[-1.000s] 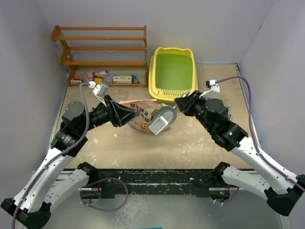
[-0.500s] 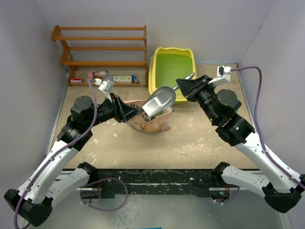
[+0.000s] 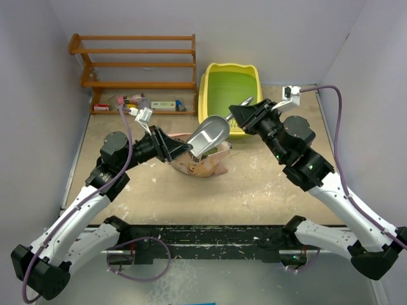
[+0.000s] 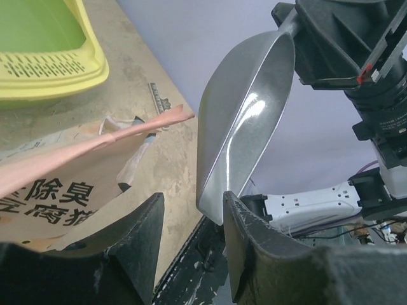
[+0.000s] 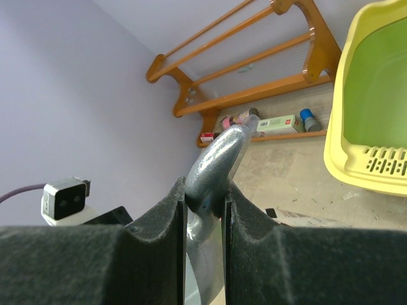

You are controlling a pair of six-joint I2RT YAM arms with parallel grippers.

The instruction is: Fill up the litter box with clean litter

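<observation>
Over the bag [image 3: 198, 164], my right claw [image 3: 236, 117] pinches the scoop [image 3: 210, 135] by its handle, lifted from its downward dip a second ago. My left claw [image 3: 181, 150] is spread beside it. The litter box [image 3: 205, 89] at one o'clock looks bare, so scooping litter from the bag comes next.

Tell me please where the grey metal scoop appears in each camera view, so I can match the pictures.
Top external: the grey metal scoop sits at centre, over the pink printed bag.
Left wrist: centre-right, large, above the fingers.
Right wrist: bottom centre, only its handle, clamped by the right gripper.
Shared landmark: the yellow plastic litter box, seen in all three.
</observation>
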